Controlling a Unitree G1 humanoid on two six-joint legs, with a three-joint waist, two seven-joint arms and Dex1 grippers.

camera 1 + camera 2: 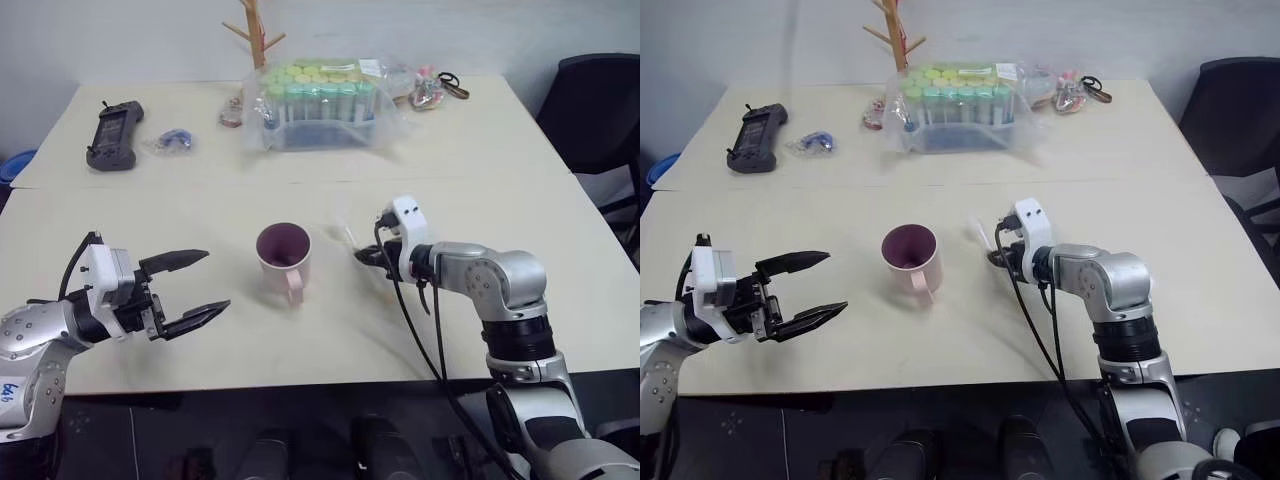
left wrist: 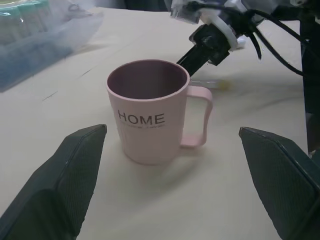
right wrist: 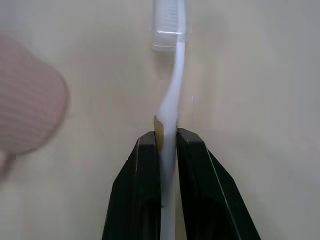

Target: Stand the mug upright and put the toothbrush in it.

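The pale pink mug (image 1: 283, 258) stands upright at the middle of the table, mouth up, "HOME" lettering on its side (image 2: 141, 119) and its handle toward me. My left gripper (image 1: 212, 282) hovers open to the mug's left, its fingers spread wide and pointing at it. To the right of the mug my right gripper (image 1: 362, 257) is shut on the handle of the white toothbrush (image 3: 172, 95). The brush sticks out past the fingertips, with its bristle head (image 3: 169, 25) farthest from the gripper and low over the tabletop. The mug shows as a blurred pink shape (image 3: 27, 115) beside it.
A clear plastic bag of green-capped tubes (image 1: 315, 100) sits at the back centre, with a wooden stand (image 1: 255, 30) behind it. A black controller (image 1: 113, 135) and a small blue item (image 1: 178, 140) lie at the back left. A dark chair (image 1: 600, 110) stands to the right.
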